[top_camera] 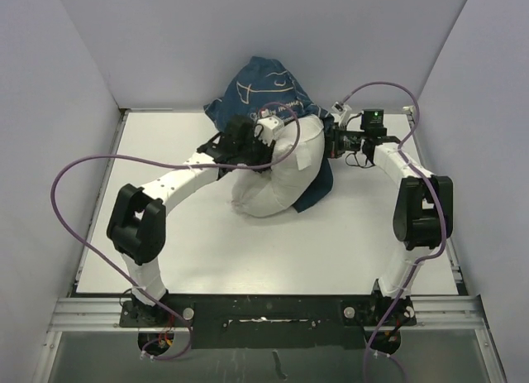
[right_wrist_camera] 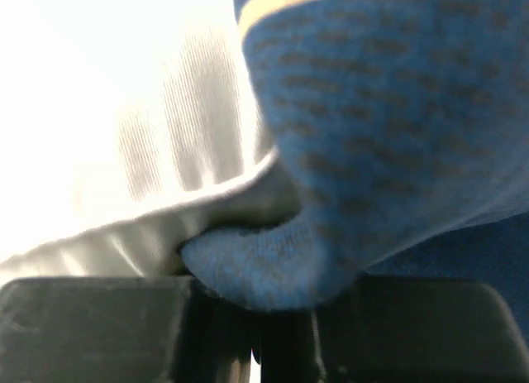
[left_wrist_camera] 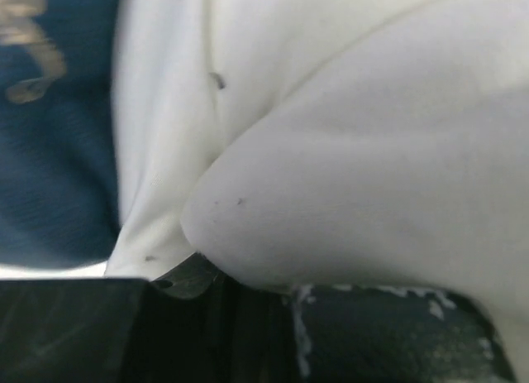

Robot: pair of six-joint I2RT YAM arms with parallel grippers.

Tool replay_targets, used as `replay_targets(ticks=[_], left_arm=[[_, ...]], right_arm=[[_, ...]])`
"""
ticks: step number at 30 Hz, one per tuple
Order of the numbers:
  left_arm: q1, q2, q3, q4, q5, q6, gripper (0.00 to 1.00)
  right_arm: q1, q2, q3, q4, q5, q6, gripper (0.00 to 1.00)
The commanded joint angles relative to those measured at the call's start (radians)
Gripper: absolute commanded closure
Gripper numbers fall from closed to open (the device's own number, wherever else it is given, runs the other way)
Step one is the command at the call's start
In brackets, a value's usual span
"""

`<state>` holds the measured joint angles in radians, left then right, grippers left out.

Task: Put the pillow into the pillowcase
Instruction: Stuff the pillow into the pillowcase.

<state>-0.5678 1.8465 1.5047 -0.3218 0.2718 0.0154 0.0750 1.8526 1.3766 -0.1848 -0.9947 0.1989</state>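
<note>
Navy cloth with cream whale outlines, the pillowcase (top_camera: 263, 87), lies heaped against the far end of the pillow (top_camera: 277, 180). A strip of it also runs down the pillow's right side and shows again under its near right edge. I cannot tell how much of the pillow's far end is inside the pillowcase.

The pillow is white, lumpy and bent into a curve. It rests on the white table (top_camera: 207, 251), and its near end is bare and outside the pillowcase.

The left gripper (top_camera: 252, 139) is pressed into the pillow's upper left side. In the left wrist view its dark fingers (left_wrist_camera: 74, 333) are drawn together, with a rounded fold of the white pillow cloth pinched between them. Blurred blue cloth shows to the left of that fold.

The right gripper (top_camera: 332, 141) sits at the pillow's right side, where the blue cloth meets the white. In the right wrist view its fingers (right_wrist_camera: 91, 325) are closed tight on a bulging fold of the blue pillowcase. The white pillow cloth lies just left of that fold and touches it. I cannot tell whether any white cloth is caught in the same pinch.

A purple cable (top_camera: 83, 172) loops out from the left arm, well to the left of the pillow.
</note>
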Motion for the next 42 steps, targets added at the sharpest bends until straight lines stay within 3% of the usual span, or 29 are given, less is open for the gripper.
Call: replay_targets(ticks=[1, 2, 5, 8, 9, 10, 11, 13, 15, 16, 18, 20, 24, 28, 32, 35, 38, 42], left_arm=[[-0.116, -0.105, -0.071, 0.401, 0.093, -0.029, 0.89], [-0.135, -0.125, -0.076, 0.421, 0.087, -0.036, 0.77], [-0.191, -0.168, -0.068, 0.437, 0.080, -0.056, 0.69], [-0.226, -0.153, -0.036, 0.411, 0.061, -0.063, 0.60], [-0.227, -0.133, -0.030, 0.415, 0.061, -0.074, 0.62], [-0.226, -0.105, -0.019, 0.416, 0.055, -0.078, 0.73], [-0.223, -0.070, -0.002, 0.405, 0.032, -0.086, 0.96], [-0.209, 0.016, 0.053, 0.352, -0.027, -0.116, 1.00], [-0.181, 0.106, 0.117, 0.268, -0.111, -0.171, 1.00], [-0.155, 0.147, 0.144, 0.231, -0.151, -0.211, 1.00], [-0.104, 0.213, 0.197, 0.131, -0.247, -0.315, 1.00], [-0.056, 0.252, 0.231, 0.064, -0.322, -0.403, 1.00], [-0.040, 0.227, 0.242, 0.024, -0.534, -0.434, 1.00], [-0.081, 0.188, 0.257, 0.014, -0.706, -0.359, 1.00], [-0.197, 0.223, 0.352, 0.082, -0.862, -0.140, 1.00], [-0.285, 0.247, 0.403, 0.149, -0.836, -0.040, 1.00], [-0.380, 0.212, 0.380, 0.245, -0.798, 0.054, 1.00], [-0.462, 0.144, 0.324, 0.290, -0.785, 0.112, 1.00]], right_arm=[[0.068, -0.084, 0.032, -0.128, -0.207, -0.073, 1.00], [0.078, -0.091, 0.034, -0.142, -0.267, -0.090, 1.00], [0.116, -0.129, 0.046, -0.235, -0.405, -0.212, 1.00], [0.159, -0.126, 0.121, -0.553, -0.485, -0.488, 1.00], [0.170, -0.113, 0.146, -0.645, -0.485, -0.577, 1.00], [0.176, -0.099, 0.158, -0.708, -0.494, -0.641, 1.00], [0.176, -0.084, 0.165, -0.772, -0.508, -0.686, 1.00], [0.174, -0.052, 0.201, -1.022, -0.538, -0.895, 1.00], [0.161, -0.021, 0.258, -1.357, -0.547, -1.272, 1.00], [0.141, -0.021, 0.257, -1.462, -0.544, -1.370, 1.00], [0.072, -0.058, 0.207, -1.455, -0.510, -1.353, 1.00], [-0.001, -0.100, 0.156, -1.347, -0.423, -1.234, 1.00], [-0.101, -0.099, 0.064, -1.220, -0.261, -1.067, 1.00], [-0.126, -0.123, 0.005, -1.170, -0.215, -1.033, 1.00], [-0.008, -0.120, 0.043, -1.262, -0.214, -1.138, 1.00], [-0.003, -0.092, 0.097, -1.266, -0.252, -1.139, 1.00], [-0.019, -0.027, 0.194, -1.471, -0.333, -1.329, 1.00], [0.061, -0.051, 0.235, -1.493, -0.351, -1.394, 1.00]])
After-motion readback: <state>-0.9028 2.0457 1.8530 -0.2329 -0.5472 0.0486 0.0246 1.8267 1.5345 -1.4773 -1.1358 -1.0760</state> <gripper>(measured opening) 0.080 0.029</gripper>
